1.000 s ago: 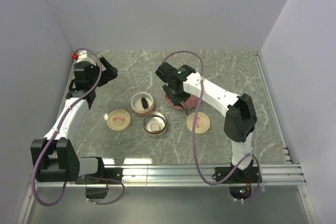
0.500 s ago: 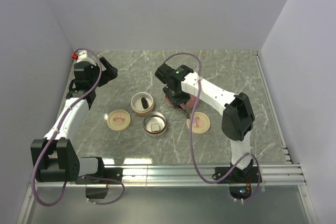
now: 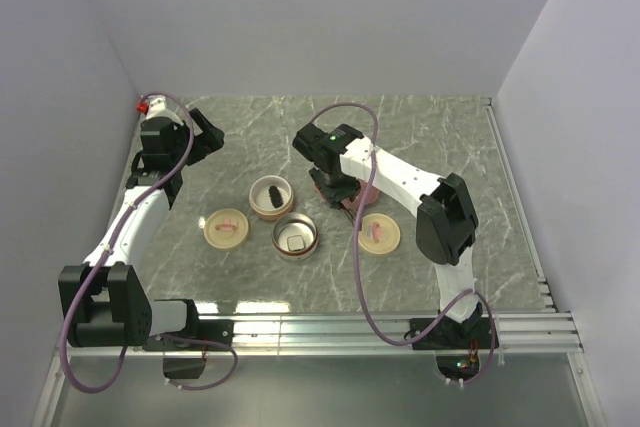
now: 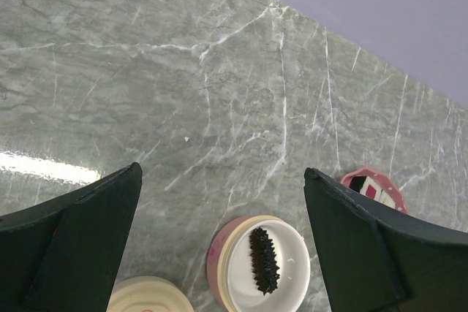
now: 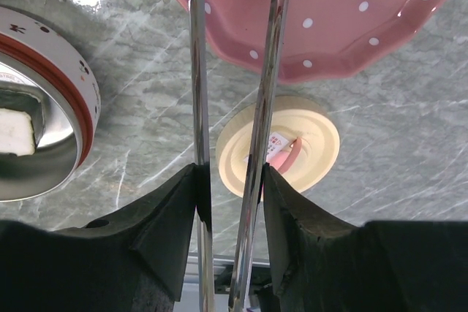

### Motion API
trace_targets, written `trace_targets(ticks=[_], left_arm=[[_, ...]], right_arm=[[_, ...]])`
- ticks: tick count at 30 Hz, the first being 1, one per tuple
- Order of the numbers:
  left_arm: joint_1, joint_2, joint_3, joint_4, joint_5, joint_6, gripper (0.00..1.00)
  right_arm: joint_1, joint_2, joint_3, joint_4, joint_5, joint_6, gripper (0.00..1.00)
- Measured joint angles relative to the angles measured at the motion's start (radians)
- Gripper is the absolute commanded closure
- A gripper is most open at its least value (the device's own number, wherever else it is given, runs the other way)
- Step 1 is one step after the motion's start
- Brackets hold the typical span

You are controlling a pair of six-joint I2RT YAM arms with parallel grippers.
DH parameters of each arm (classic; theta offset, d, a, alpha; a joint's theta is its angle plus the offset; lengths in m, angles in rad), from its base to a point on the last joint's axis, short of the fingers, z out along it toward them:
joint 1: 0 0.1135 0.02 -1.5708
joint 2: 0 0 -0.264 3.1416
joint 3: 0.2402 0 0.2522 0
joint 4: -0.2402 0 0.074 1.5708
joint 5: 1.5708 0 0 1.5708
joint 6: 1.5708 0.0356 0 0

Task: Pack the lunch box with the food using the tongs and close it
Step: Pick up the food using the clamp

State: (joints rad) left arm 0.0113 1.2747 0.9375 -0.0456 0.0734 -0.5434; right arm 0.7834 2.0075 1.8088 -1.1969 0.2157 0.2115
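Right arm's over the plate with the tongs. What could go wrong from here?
The right tool grips the tongs by their thin shiny arms, so they may twist or slip when squeezed. Their tips are outside the wrist view, so a pick could miss. The plate could get shoved toward the lid.

White arms (image 3: 140, 217) with black joints, black wedge-shaped fingers (image 4: 73, 246), mauve cables (image 3: 359, 262), one green light (image 3: 331, 136).
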Motion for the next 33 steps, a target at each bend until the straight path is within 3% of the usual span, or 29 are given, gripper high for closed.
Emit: trace_targets(ticks=[4,9,25,33], left_arm=[[0.000,0.000,0.000,0.000,0.000,0.000,0.01],[0.000,0.000,0.000,0.000,0.000,0.000,0.01],[0.000,0.000,0.000,0.001,0.000,0.000,0.01],[0.000,0.000,0.000,0.001,0.001,0.000,0.01]], right_arm=[[0.000,0.000,0.000,-0.002,0.005,0.003,0.73],[-0.001,0.000,0.003,-0.008,0.010,0.007,0.82],[-0.076,-0.026,0.157,-0.093,0.083,-0.001,0.84],[-0.078,-0.033,0.195,-0.080,0.017,-0.015,0.83]])
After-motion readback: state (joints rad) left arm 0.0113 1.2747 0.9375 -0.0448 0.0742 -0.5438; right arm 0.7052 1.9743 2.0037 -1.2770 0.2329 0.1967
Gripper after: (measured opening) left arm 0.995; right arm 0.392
